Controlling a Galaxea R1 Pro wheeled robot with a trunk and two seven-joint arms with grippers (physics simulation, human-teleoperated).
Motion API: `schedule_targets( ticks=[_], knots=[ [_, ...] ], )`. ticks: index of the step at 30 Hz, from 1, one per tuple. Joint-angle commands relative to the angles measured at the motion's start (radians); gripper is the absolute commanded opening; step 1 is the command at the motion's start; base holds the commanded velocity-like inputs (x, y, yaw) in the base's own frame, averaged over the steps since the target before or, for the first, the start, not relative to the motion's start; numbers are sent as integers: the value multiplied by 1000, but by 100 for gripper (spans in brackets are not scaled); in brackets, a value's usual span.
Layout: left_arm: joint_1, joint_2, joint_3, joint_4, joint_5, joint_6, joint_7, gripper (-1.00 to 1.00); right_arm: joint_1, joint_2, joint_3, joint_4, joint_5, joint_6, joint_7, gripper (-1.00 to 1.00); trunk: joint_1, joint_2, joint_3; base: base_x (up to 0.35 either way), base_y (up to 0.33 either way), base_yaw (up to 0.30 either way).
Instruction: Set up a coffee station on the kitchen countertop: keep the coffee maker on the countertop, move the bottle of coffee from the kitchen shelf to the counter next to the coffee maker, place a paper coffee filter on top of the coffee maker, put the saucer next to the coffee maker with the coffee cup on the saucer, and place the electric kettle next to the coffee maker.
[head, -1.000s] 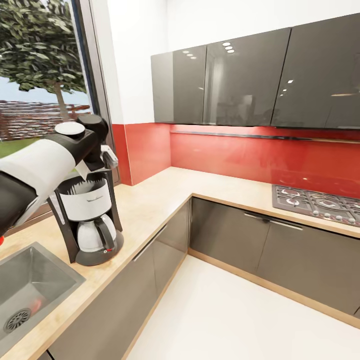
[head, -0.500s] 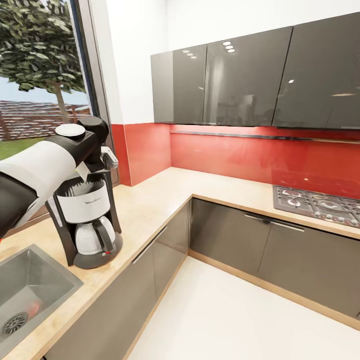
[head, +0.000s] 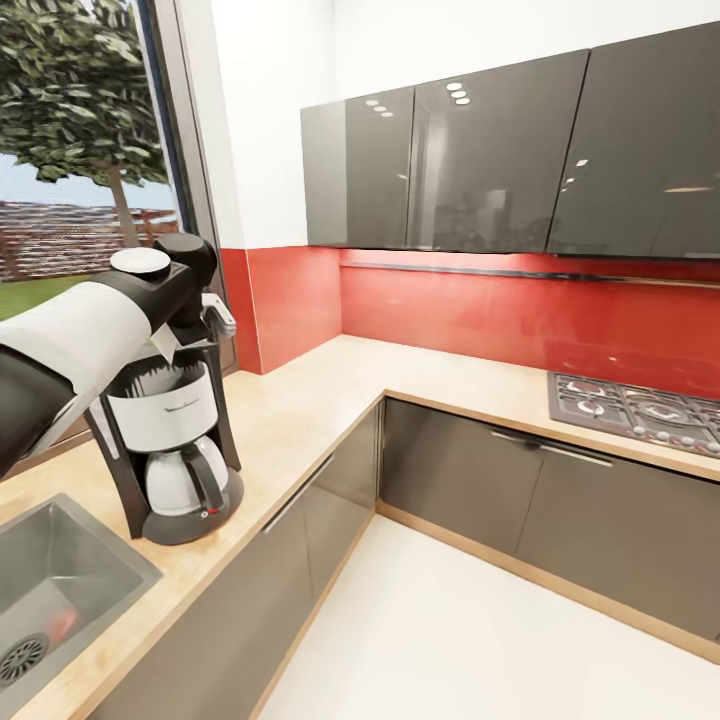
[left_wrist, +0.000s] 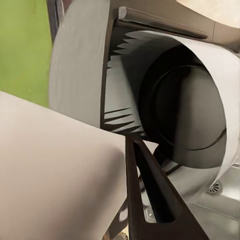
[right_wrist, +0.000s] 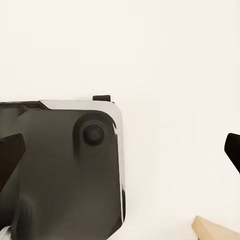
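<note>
Coffee maker (head: 175, 450) on countertop (head: 300, 400) near front edge, beside sink (head: 50, 590); left gripper (head: 180, 345) above its open top, pinching paper coffee filter (left_wrist: 55, 175), unreleased; right gripper (right_wrist: 120, 150) fingertips spread, empty; bottle, saucer, cup, kettle apparently outstanding.

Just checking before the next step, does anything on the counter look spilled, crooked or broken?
Nothing stands out. The coffee maker stands upright on the counter beside the sink, with the left arm over its top.

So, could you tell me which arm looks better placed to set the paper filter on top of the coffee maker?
The left. Its gripper hovers right above the coffee maker, and the paper coffee filter appears held in it. The right gripper faces bare floor.
</note>
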Motion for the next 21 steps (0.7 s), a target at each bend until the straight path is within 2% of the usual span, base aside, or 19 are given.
schedule_targets(
  ticks=[1, 6, 20, 21],
  knots=[
    [1, 1, 0, -3, -9, 6, -10, -100, -1, 0, -7, 1, 9, -4, -1, 100, 0, -1, 0, 23, 0, 0],
    [43, 1, 2, -4, -9, 6, -5, -100, -1, 0, -7, 1, 9, -4, -1, 100, 0, -1, 0, 6, 0, 0],
    [50, 5, 20, -5, -9, 6, 7, -100, -1, 0, -8, 1, 9, -4, -1, 100, 0, -1, 0, 0, 0, 0],
    [50, 6, 20, -5, -9, 6, 7, 100, -1, 0, -8, 1, 9, -4, -1, 100, 0, -1, 0, 0, 0, 0]
  ],
)
